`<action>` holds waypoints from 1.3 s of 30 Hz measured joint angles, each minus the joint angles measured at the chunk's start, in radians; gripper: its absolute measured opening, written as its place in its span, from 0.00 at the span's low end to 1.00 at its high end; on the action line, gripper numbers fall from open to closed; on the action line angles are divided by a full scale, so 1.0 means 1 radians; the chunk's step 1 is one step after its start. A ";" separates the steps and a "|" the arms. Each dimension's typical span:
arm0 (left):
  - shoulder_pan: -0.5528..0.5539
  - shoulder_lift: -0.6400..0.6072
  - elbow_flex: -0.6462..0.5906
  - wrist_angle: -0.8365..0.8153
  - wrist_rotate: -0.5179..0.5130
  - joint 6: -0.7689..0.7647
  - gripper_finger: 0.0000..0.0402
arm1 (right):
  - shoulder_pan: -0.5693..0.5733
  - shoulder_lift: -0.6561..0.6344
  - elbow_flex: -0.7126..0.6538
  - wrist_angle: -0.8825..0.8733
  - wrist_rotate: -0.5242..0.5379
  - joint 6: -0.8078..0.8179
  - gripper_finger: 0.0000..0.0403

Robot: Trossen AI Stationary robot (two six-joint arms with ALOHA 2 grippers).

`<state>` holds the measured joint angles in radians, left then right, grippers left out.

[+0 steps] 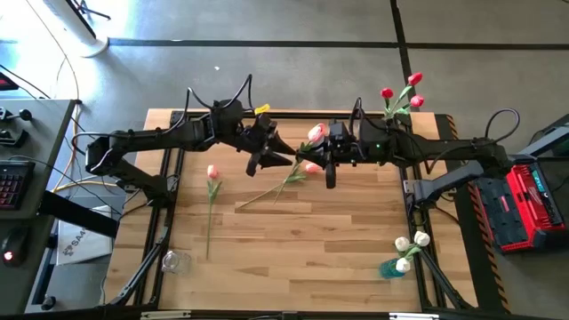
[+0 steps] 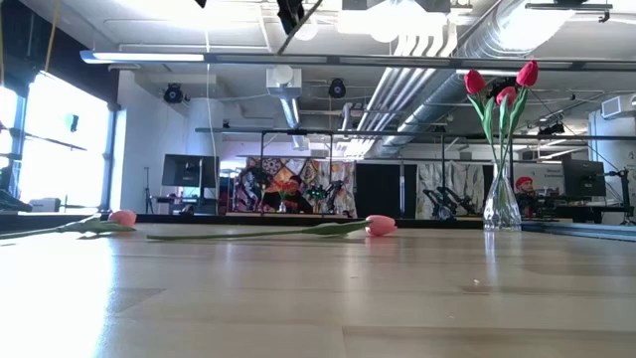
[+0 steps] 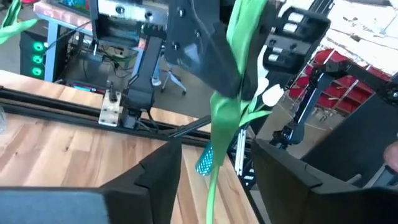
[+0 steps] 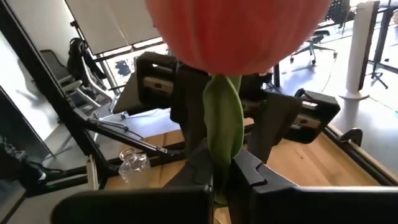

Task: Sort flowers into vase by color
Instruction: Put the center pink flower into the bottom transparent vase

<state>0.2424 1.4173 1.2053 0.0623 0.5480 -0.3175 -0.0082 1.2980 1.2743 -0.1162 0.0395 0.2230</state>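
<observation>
No legible writing or labels.

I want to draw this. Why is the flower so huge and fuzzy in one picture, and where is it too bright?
In the right wrist view the pink tulip head sits right against the camera, so it looks giant and soft while the right gripper pinches its stem. In the low view the windows on the left and the ceiling lights glare white, and the vase of red tulips stays sharp.
</observation>
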 joint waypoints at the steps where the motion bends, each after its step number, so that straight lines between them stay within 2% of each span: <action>1: -0.002 0.007 0.000 0.013 0.000 -0.007 0.46 | -0.002 0.000 0.000 -0.002 -0.001 -0.004 0.01; 7: -0.013 0.062 0.001 0.090 0.014 -0.062 0.47 | -0.027 0.004 0.000 0.000 -0.053 -0.018 0.00; 12: -0.024 0.096 0.001 0.182 0.031 -0.099 0.43 | -0.032 0.006 0.000 -0.018 -0.070 -0.015 0.00; 15: -0.011 0.096 0.001 0.169 0.004 -0.117 0.33 | -0.031 0.006 0.000 -0.025 -0.078 -0.013 0.00; 20: 0.004 0.091 0.001 0.174 0.016 -0.067 0.05 | -0.033 0.006 0.000 -0.050 -0.066 -0.011 0.01; 23: 0.004 0.092 0.001 0.171 0.040 -0.038 0.03 | -0.033 0.006 0.000 -0.056 -0.048 -0.027 0.05; 26: -0.004 0.090 0.001 0.170 0.031 -0.012 0.01 | -0.034 0.005 0.000 -0.051 -0.008 -0.053 0.15; 29: -0.006 0.062 0.000 0.141 -0.030 -0.011 0.01 | -0.037 -0.011 0.000 -0.036 0.072 -0.073 0.27; 33: -0.006 -0.033 0.001 -0.004 -0.147 0.039 0.00 | -0.046 -0.066 0.000 -0.029 0.264 -0.049 0.42; 36: -0.028 -0.132 0.000 -0.165 -0.286 0.089 0.00 | -0.062 -0.107 0.000 -0.035 0.367 -0.040 0.48; 39: -0.075 -0.225 0.000 -0.289 -0.467 0.118 0.00 | -0.094 -0.135 0.000 -0.050 0.376 -0.040 0.51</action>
<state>0.1678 1.1928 1.2057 -0.2265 0.0814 -0.1998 -0.1021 1.1631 1.2743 -0.1661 0.4157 0.1825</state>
